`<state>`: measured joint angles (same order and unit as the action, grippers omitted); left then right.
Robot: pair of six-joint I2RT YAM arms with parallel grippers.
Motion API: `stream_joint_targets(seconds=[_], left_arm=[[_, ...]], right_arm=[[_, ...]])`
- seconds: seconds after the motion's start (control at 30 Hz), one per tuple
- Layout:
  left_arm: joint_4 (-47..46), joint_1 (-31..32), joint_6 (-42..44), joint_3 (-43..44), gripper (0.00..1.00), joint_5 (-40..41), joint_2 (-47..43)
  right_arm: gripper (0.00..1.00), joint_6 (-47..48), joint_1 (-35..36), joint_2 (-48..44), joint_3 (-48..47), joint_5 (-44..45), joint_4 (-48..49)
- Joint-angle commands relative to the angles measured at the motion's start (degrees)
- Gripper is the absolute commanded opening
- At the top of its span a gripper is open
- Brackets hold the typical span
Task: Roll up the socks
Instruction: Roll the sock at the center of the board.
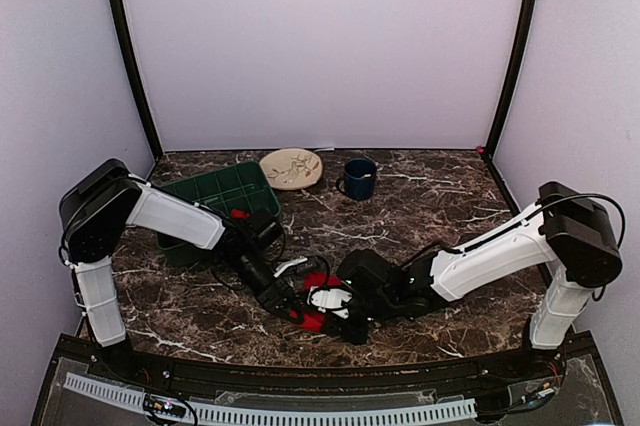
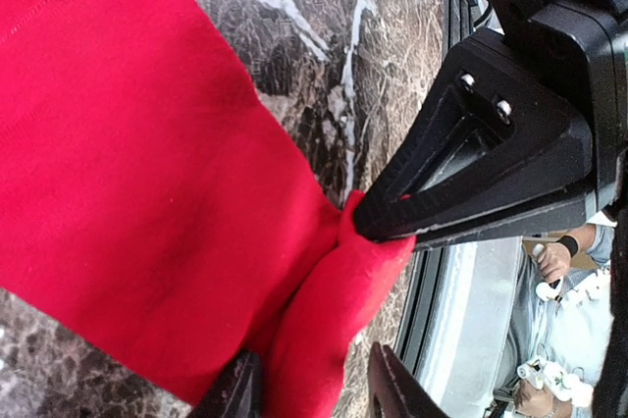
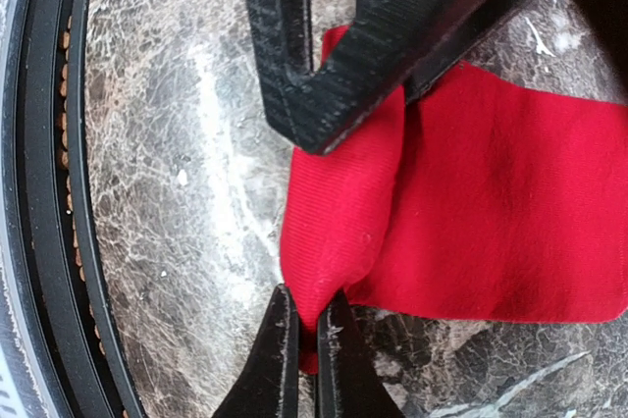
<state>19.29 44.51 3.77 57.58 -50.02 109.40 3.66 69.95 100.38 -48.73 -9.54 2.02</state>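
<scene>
My right hand (image 3: 309, 310): clamped on red sock's (image 3: 491, 192) folded end, middle of worktop's (image 3: 177, 192) near edge. My left hand (image 2: 314, 379): apart, straddling same fold opposite. Sock body lies flat beyond; both equally near.

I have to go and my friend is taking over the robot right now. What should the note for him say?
Left gripper: open, a fold of the red sock between its fingers, not clamped.
Right gripper: shut on that fold at the sock's edge.
Sock: mostly flat on the marble table, near the front edge, between the arms.
Done: only an edge pinched up; no roll yet.
Left: roll this sock; a second one I can't pick out.
</scene>
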Motion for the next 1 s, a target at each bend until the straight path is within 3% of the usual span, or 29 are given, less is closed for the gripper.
stream_joint_targets(seconds=[0.0,0.43,0.97], left_arm=[[1.01,-2.02,-1.04,-2.91,0.40,9.39,-0.77],[1.27,-3.55,-1.60,-3.80,0.51,9.49,-2.73],[-3.45,-4.46,-4.88,-4.77,0.59,2.67,-4.14]], right_arm=[[0.00,-1.70,-1.06,-0.01,0.01,-3.51,-0.65],[0.00,-2.17,-2.30,0.63,-0.98,-5.78,-1.40],[0.00,-1.35,-2.33,3.53,-3.91,-6.44,-2.02]])
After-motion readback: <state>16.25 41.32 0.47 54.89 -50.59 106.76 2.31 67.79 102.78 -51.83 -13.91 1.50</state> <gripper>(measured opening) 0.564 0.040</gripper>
